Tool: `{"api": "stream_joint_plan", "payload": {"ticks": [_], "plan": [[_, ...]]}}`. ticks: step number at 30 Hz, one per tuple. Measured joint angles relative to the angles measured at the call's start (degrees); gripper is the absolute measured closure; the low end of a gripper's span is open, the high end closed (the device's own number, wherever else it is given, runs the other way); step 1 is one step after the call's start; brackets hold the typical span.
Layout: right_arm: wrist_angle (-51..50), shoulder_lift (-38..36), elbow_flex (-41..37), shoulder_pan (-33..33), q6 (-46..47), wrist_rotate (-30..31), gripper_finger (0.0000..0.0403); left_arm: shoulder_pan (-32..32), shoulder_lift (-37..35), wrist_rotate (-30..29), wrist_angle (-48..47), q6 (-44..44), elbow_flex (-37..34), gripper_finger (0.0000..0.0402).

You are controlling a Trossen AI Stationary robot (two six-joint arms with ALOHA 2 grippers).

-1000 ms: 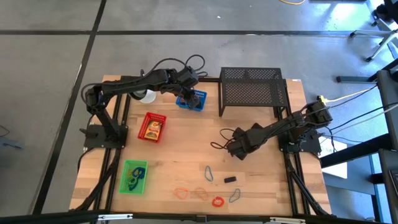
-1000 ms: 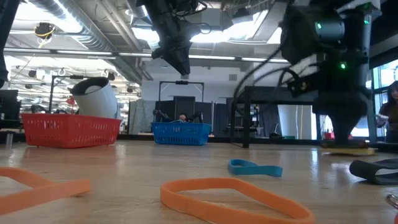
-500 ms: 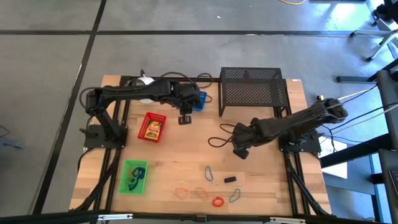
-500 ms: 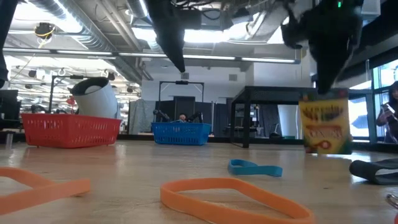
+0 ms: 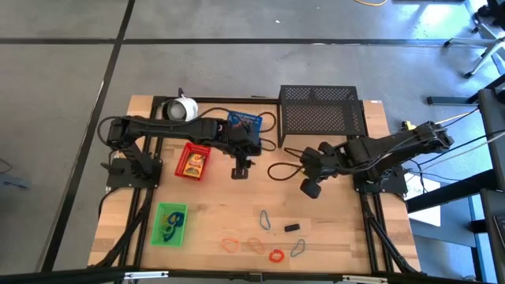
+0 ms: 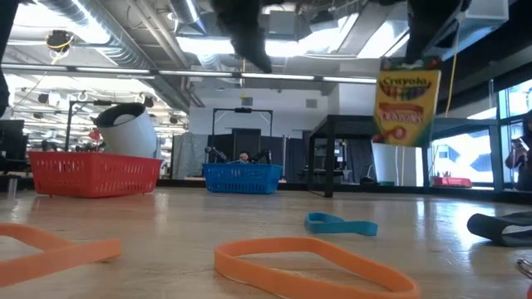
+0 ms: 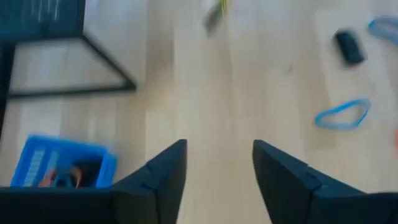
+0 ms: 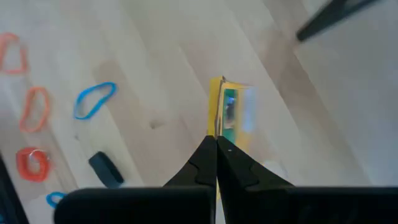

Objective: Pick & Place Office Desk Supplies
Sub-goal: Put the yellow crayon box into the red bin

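My right gripper [image 5: 309, 188] hangs over the table's middle, shut on a small yellow crayon box [image 6: 407, 101] that dangles well above the wood. My left gripper [image 7: 217, 155] stands open and empty above the table, just near of the blue tray [image 5: 245, 122]. The red tray [image 5: 194, 161] sits left of it and the green tray [image 5: 170, 223] lies near the front left. Loose band loops, among them a blue one [image 5: 265, 219] and a red one [image 5: 276, 255], lie flat near the front edge with a small black clip [image 5: 293, 227]. My right gripper pinches the yellow box's top end [image 8: 217, 127] between its two shut fingers, which come from above and slant down. The box hangs upright below the fingers, lifted clear of the table [image 6: 249, 220].
A big black mesh rack [image 5: 319, 114] stands at the back right, close behind my right arm. A white round cup [image 5: 183, 109] lies at the back left. Bare wood shows between the trays and the band loops.
My right gripper has gone up, still shut, and the yellow box has left the table and now hangs clear below it. My left gripper has swung from above the blue tray toward the table's near edge and has rolled about its own axis.
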Motion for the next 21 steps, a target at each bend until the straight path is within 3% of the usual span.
{"api": "stream_joint_plan", "payload": {"ticks": [7,21], "plan": [[3.9,0.0,3.6,0.0,-10.3,0.0,0.0403,-3.2,0.0,0.1,13.9,0.1,0.0,0.0177],[9.0,0.0,9.9,0.0,-25.0,1.5,0.0403,-4.1,0.0,4.6,27.1,0.0,0.0,0.0177]]}}
